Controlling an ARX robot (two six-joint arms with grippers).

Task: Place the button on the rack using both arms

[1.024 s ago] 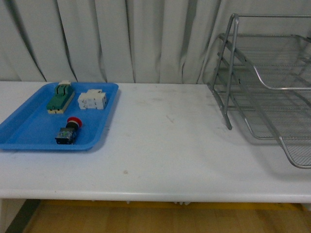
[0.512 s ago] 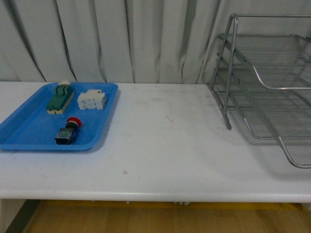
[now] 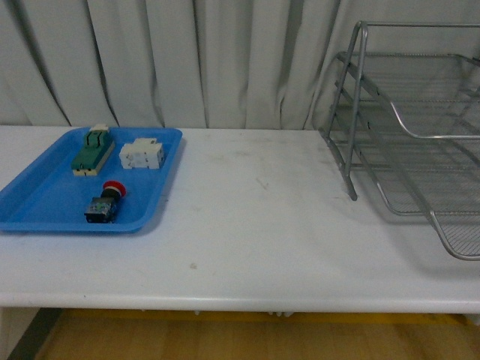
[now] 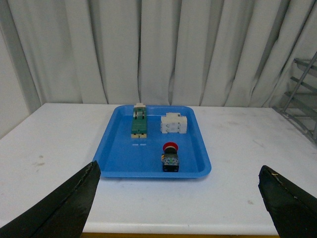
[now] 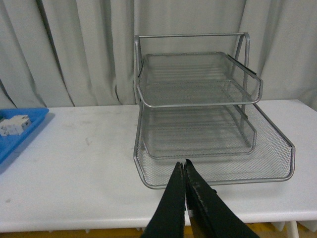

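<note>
A single button point(image 3: 107, 201) lies on its side in the near part of a flat blue plastic tray point(image 3: 41, 196), at the left end of the white bench point(image 3: 255, 225). It has a round red mushroom cap on a dark, blocky body. The cap points toward the grey curtain point(image 3: 225, 60) behind the bench. There may be a pale label on the body, but it is too small to read.

Three parts share the tray, one of each kind. Behind the button, near the far rim and apart from it, lie a green-and-beige block point(image 3: 93, 150) and a white blocky breaker point(image 3: 142, 154), side by side.

The one rack point(image 3: 405, 135) stands at the bench's right end, well apart from the tray. It is silver wire mesh on a metal tube frame, with three tiers, and its trays hold nothing.

Neither arm shows in the front view. In the left wrist view the left end effector point(image 4: 179, 169) is spread wide, and its black fingers point(image 4: 69, 201) frame the tray and button from a distance. In the right wrist view the right end effector point(image 5: 182, 166) has its fingers pressed together on nothing and faces the rack.
</note>
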